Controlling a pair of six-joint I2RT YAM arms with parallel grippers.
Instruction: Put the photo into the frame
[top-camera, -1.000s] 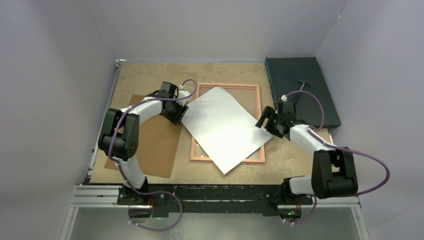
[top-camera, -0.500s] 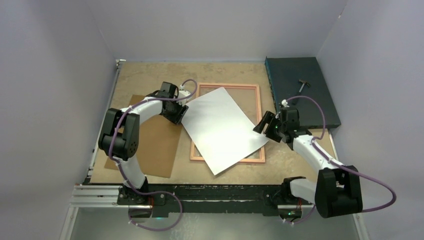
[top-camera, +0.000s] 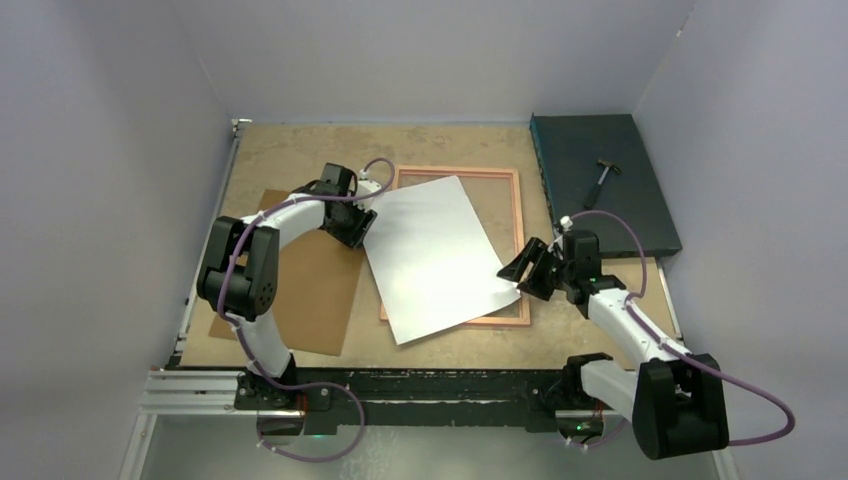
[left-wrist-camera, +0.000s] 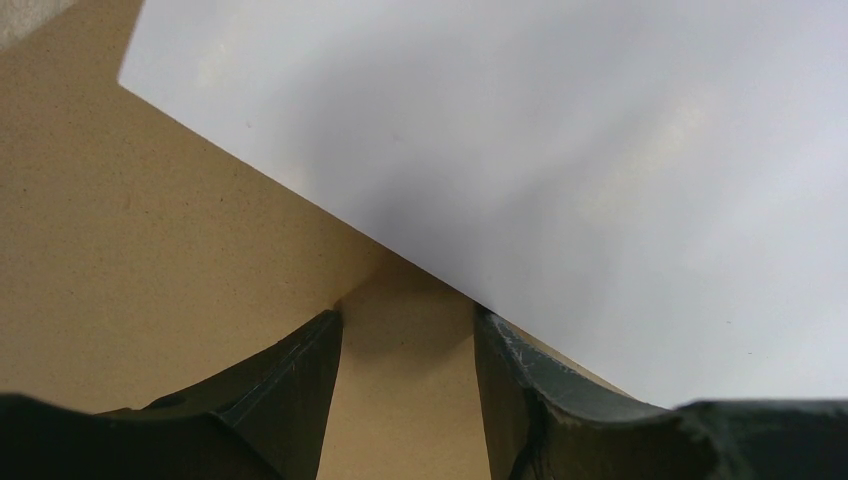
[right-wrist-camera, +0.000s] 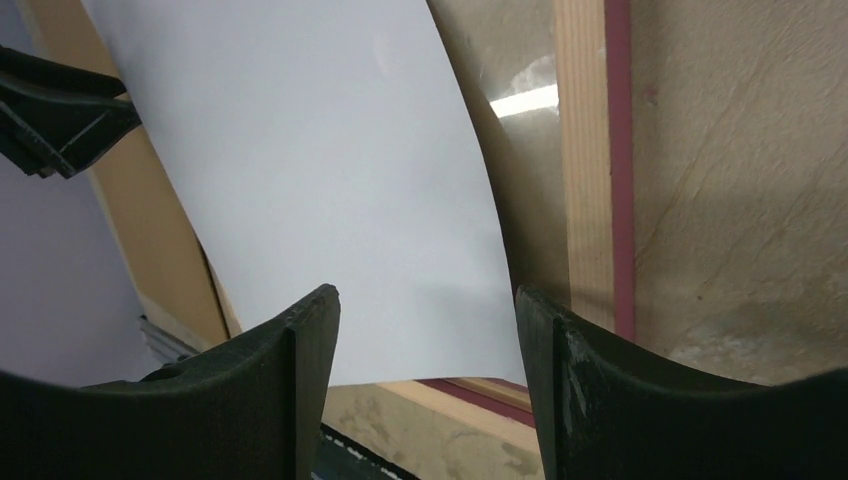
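The photo (top-camera: 430, 258) lies white side up, skewed across the frame (top-camera: 520, 215), and its near-left corner hangs over the frame's near rail. My left gripper (top-camera: 358, 224) is at the photo's left edge. In the left wrist view it (left-wrist-camera: 408, 325) is open, with only brown board between the fingers, and the photo (left-wrist-camera: 560, 150) edge touches the right fingertip (left-wrist-camera: 490, 325). My right gripper (top-camera: 514, 270) is at the photo's near-right corner. It (right-wrist-camera: 425, 300) is open, and the photo (right-wrist-camera: 320, 180) corner lies between the fingers, against the right one, above the wood-and-pink frame rail (right-wrist-camera: 585, 150).
A brown backing board (top-camera: 300, 285) lies left of the frame, partly under the left arm. A dark box (top-camera: 600, 200) stands at the back right with a small hammer (top-camera: 606, 170) on it. Enclosure walls stand close on three sides.
The right gripper has moved nearer and leftward along the photo's right edge, its jaws narrowing. The photo has turned clockwise, its near corner swinging left. The left gripper has stayed put.
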